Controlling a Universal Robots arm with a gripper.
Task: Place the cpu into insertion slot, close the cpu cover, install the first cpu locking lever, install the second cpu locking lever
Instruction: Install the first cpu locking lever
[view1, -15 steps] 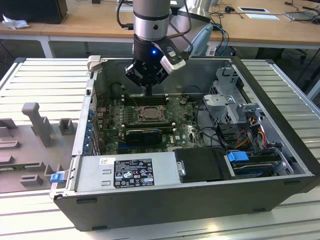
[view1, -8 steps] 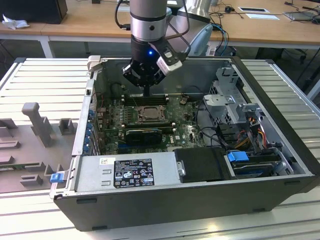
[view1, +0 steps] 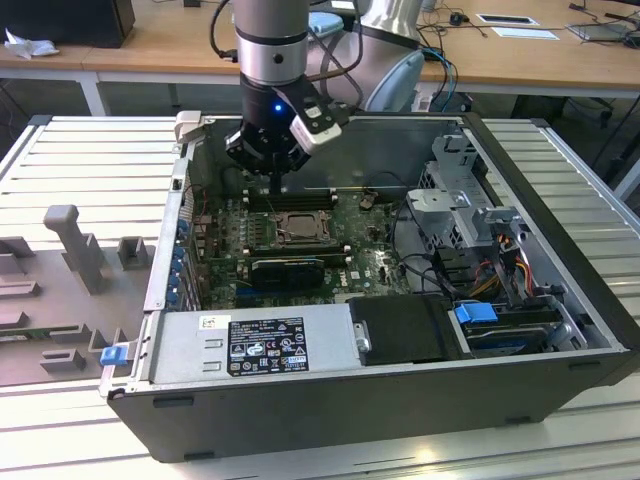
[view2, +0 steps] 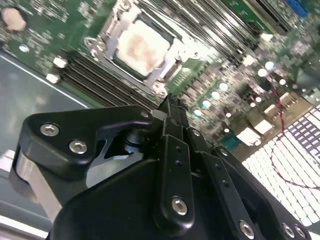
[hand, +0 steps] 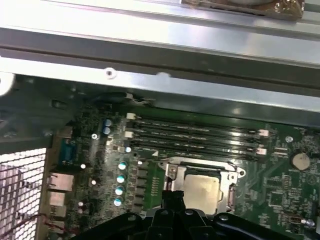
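The cpu (view2: 142, 47) (hand: 202, 189), a pale square chip, sits in the insertion slot (view1: 290, 226) on the green board inside the open case. The cpu cover (view2: 106, 44) (hand: 200, 165), a dull metal frame, lies flat around the chip, whose top shows through its window. My gripper (view1: 277, 188) (view2: 169, 102) (hand: 173, 196) hangs just above the board at the socket's edge, on the side towards the long black memory slots (hand: 195, 137). Its fingers are shut together into a narrow tip, with nothing visible between them. I cannot make out the locking levers' positions.
The case's metal walls (view1: 165, 250) enclose the board. A power supply (view1: 255, 345) fills the near side, with a drive cage and cables (view1: 470, 225) at the exterior view's right. A second bank of black memory slots sits just in front of the socket. Grey fixtures (view1: 75, 245) stand outside the case.
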